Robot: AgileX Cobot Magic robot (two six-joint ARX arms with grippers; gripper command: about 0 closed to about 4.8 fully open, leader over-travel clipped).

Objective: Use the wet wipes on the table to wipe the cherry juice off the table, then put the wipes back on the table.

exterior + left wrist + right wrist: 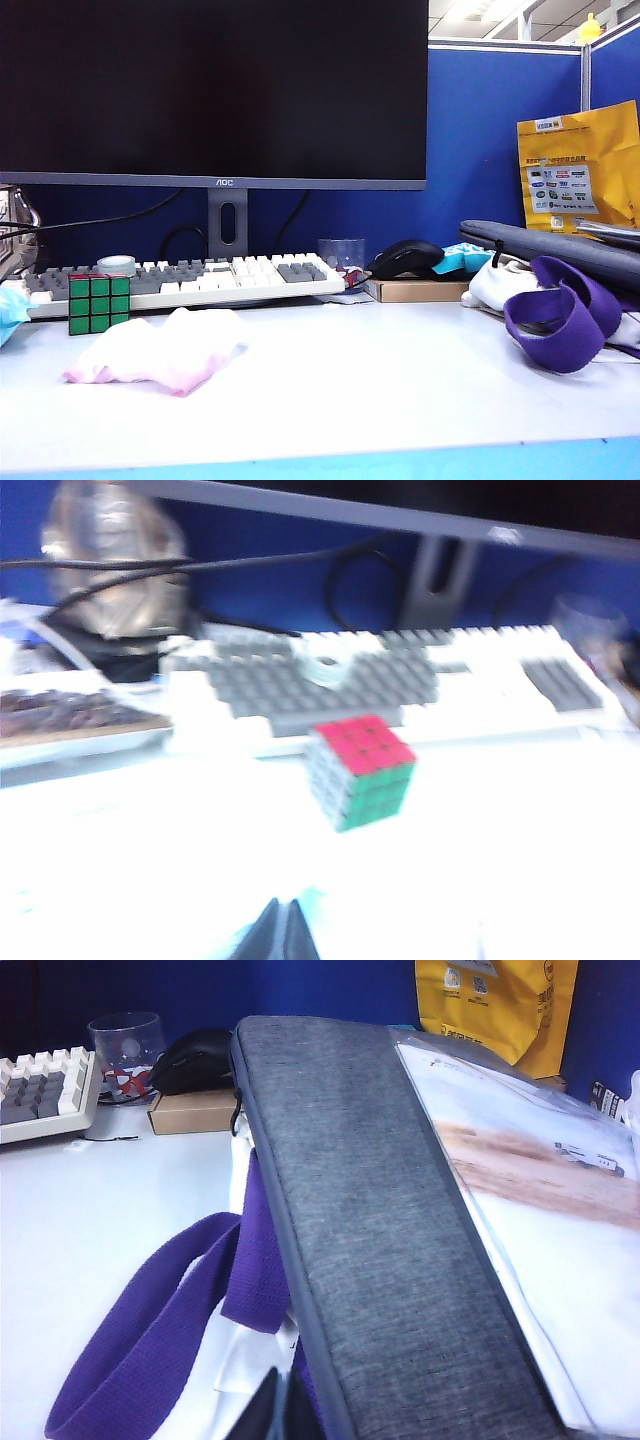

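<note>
With the crumpled, pink-stained white wet wipes (160, 355) resting on the whitish-grey table (400, 370), we keep left gripper (283, 930) and right gripper (277, 1410) closed, empty, retracted.

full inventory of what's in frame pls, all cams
wet wipes: 1, white with pink stains, crumpled on the table front left
table: 1, whitish-grey, light-blue front edge
Rubik's cube: 1, green face toward the exterior view, in front of the keyboard's left end
keyboard: 1, white and grey, under the monitor
monitor: 1, black, rear
tape roll: 1, pale, on the keyboard
mouse: 1, black, on a brown box
purple strap: 1, on white cloth, right
grey sleeve: 1, right rear
yellow bag: 1, against the blue partition
left gripper: shut, empty, above the table near the cube
right gripper: shut, empty, over the strap
</note>
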